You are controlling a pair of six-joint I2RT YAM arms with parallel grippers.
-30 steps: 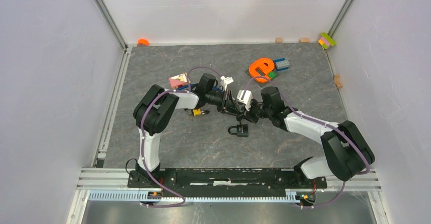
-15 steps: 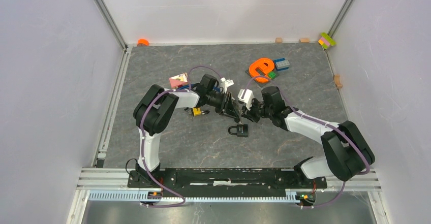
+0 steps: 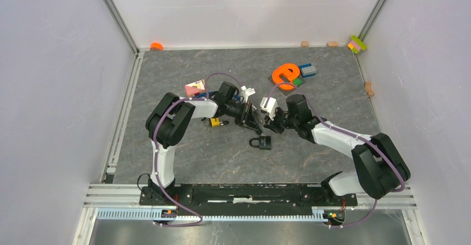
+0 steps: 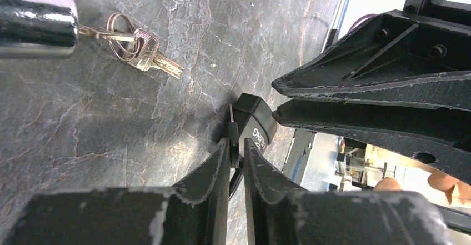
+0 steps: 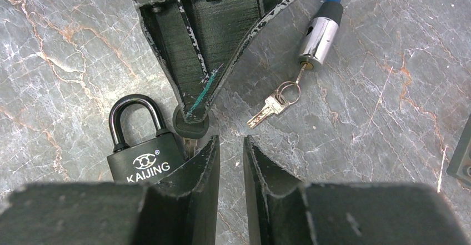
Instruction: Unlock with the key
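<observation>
Whereas 1 second ago both pincers met above the padlock [image 3: 261, 142], they now sit slightly apart; the padlock is unmoved on the grey, veined tabletop [image 3: 183, 150]. Left pincer [image 4: 235, 145] clamps the round, black-headed key [image 5: 189, 127] just beside the padlock, blade hard to make out. Right pincer [image 5: 230, 142] stands narrowly parted, empty. Padlock matte black with a curved shackle.

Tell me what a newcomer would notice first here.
The left gripper and right gripper face off tip to tip at mid-table, next to a black KAIJING padlock with its shackle closed. The left pinches a dark-headed key; a chrome cable lock with a key bunch lies beside them. An orange e-shaped piece stands out farther back.
</observation>
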